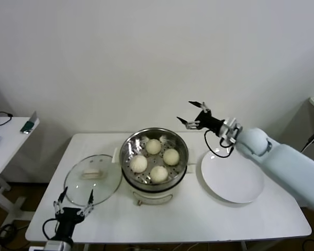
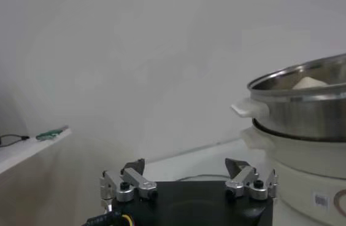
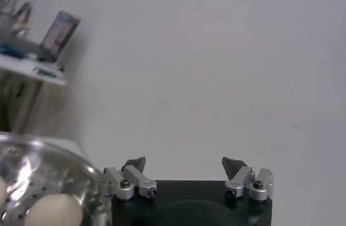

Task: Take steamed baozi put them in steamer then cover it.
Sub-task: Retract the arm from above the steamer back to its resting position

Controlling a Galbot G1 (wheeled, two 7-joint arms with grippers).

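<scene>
Several cream-white steamed baozi [image 1: 154, 146] lie on the perforated tray inside the shiny steamer [image 1: 130, 142], which stands mid-table on its white base. My right gripper [image 1: 192, 115] hovers open and empty above the table, just behind and to the right of the steamer's rim. In the right wrist view two baozi [image 3: 53, 210] show inside the steamer [image 3: 44, 169], below my open gripper [image 3: 185, 164]. My left gripper [image 1: 73, 201] is open and empty at the table's front left edge, next to the glass lid. The left wrist view has this gripper [image 2: 186, 166] open beside the steamer [image 2: 311, 101].
The round clear glass lid [image 1: 93, 179] with a white handle lies flat on the table left of the steamer. A flat white plate [image 1: 233, 178] sits right of the steamer, under my right arm. A small side table [image 1: 5, 137] stands at far left.
</scene>
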